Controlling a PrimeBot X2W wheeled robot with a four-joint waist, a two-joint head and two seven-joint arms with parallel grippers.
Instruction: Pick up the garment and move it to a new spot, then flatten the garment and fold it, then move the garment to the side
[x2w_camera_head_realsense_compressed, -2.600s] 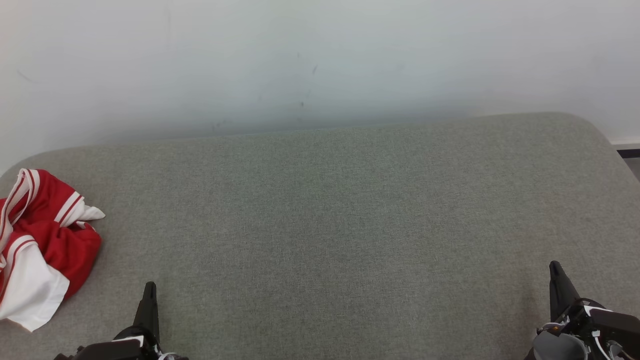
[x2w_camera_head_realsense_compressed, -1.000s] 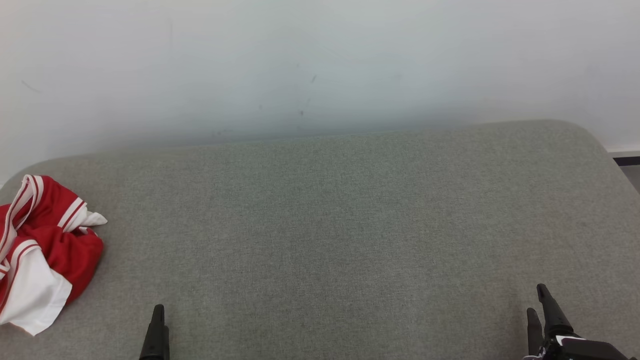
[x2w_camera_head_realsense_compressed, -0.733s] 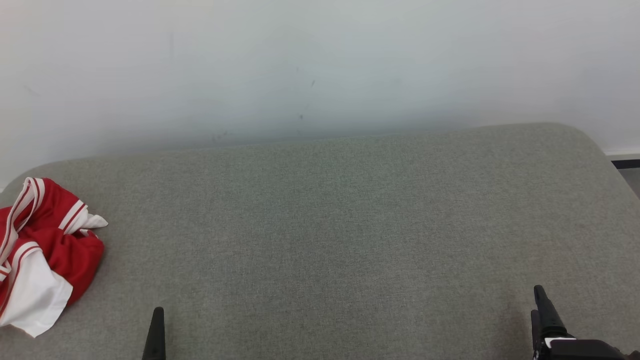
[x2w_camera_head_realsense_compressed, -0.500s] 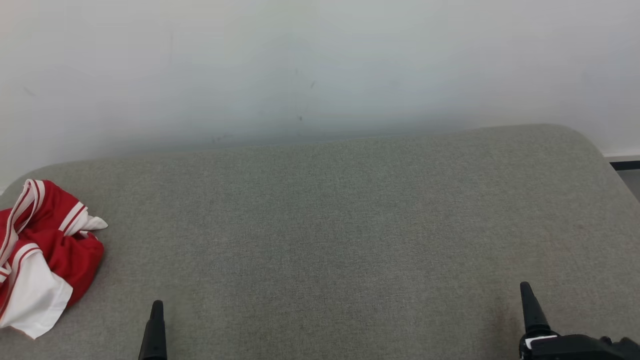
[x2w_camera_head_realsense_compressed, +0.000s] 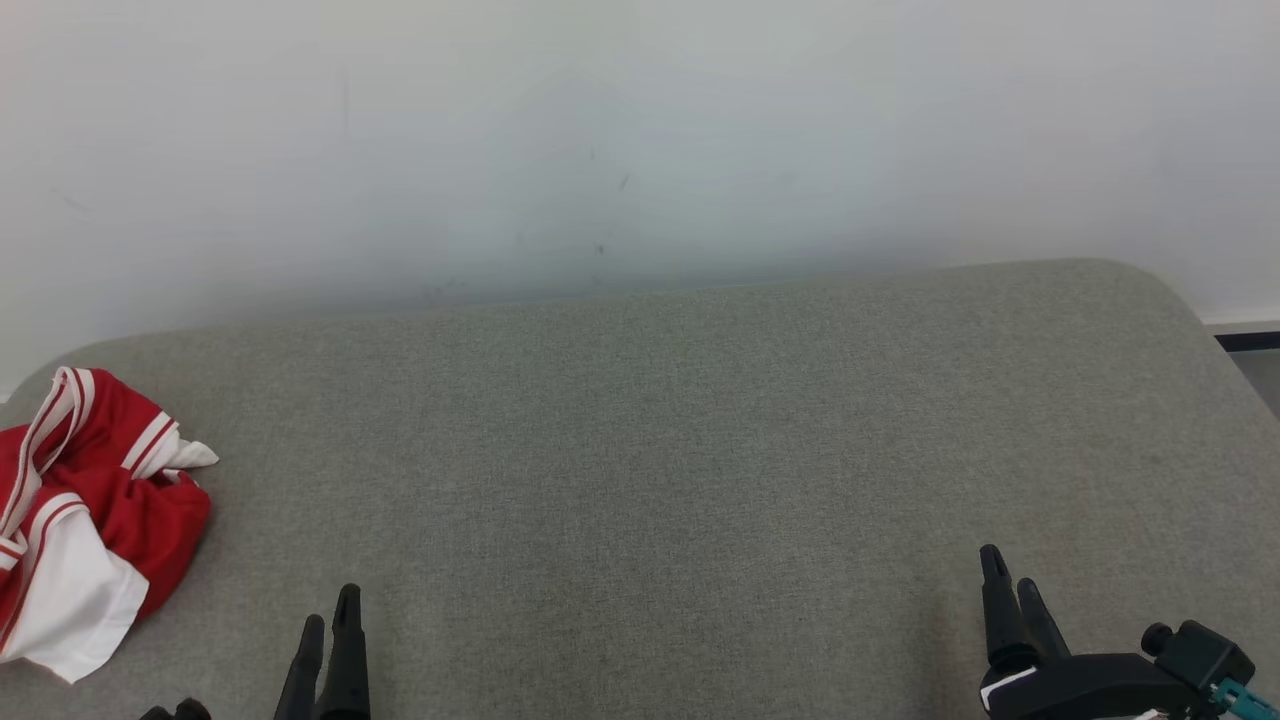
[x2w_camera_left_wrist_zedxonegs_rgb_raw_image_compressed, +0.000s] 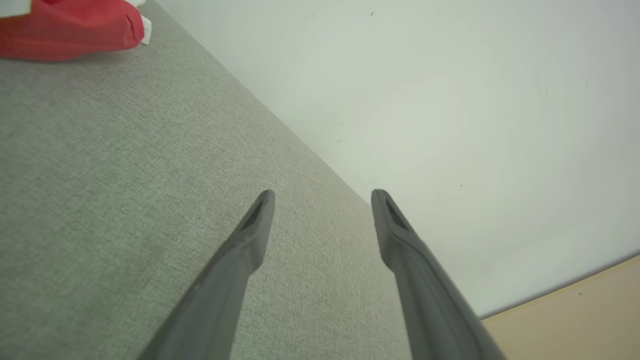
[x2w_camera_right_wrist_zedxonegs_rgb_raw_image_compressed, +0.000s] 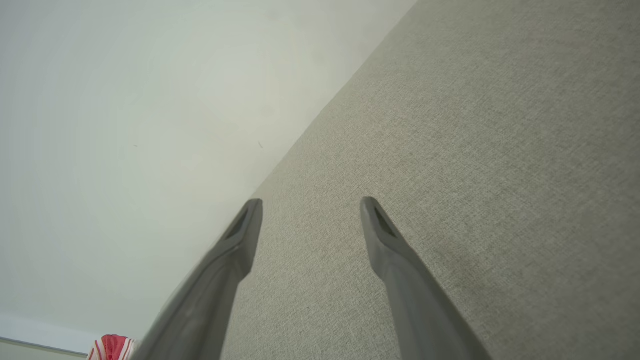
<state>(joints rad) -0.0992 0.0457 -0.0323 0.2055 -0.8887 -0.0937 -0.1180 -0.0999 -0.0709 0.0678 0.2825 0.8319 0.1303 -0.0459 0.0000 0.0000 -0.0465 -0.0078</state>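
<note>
One crumpled garment (x2w_camera_head_realsense_compressed: 95, 520), L edge of cushion (x2w_camera_head_realsense_compressed: 700, 450)

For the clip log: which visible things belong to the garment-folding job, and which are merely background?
Job:
- red-and-white garment, crumpled, untouched
- grey padded surface
- left tool, open
- right tool, open

Background:
- white wall
- floor strip at far right

Head cam looks down; 2 wrist cams low; shared: cushion (x2w_camera_head_realsense_compressed: 700, 450), garment (x2w_camera_head_realsense_compressed: 100, 520).
</note>
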